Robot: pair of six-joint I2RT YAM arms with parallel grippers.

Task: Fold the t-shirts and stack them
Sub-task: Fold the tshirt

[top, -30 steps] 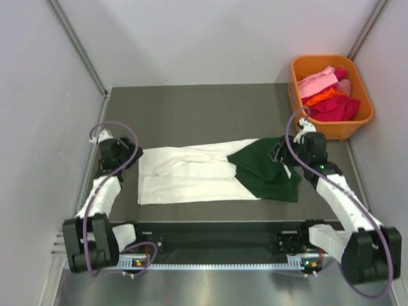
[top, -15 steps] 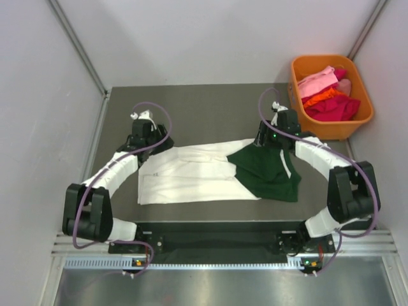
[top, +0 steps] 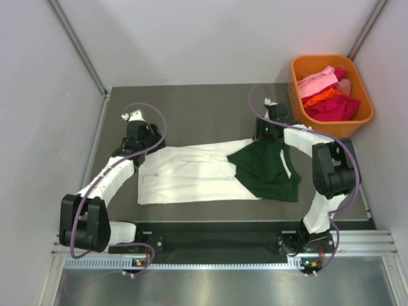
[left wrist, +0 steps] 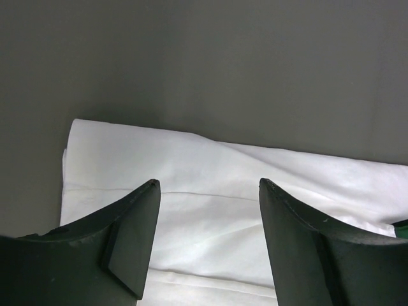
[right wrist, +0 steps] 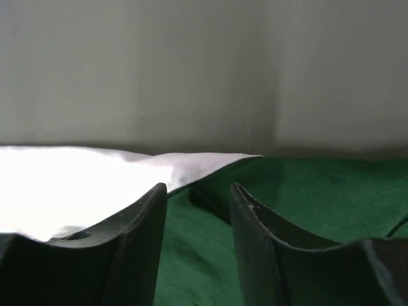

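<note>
A cream-white t-shirt [top: 188,172] lies folded in a long strip across the table; its print does not show. Its right end is dark green and lies crumpled. My left gripper [top: 141,141] is open and hovers over the white shirt's far left corner; the left wrist view shows white cloth [left wrist: 210,159] between the spread left gripper [left wrist: 208,182]. My right gripper [top: 265,136] is open at the green part's far edge. The right wrist view shows the right gripper [right wrist: 199,186] low over green cloth [right wrist: 319,191], with white cloth [right wrist: 76,185] to the left. Neither holds anything.
An orange basket [top: 354,121] with pink, orange and red clothes stands at the back right corner, close to my right arm. Grey walls enclose the dark table [top: 191,108] on the left, back and right.
Both arms stretched forward from the near sides. My left gripper went to the white shirt's far left corner, my right gripper to the green part's far edge. The shirt lies much as before.
</note>
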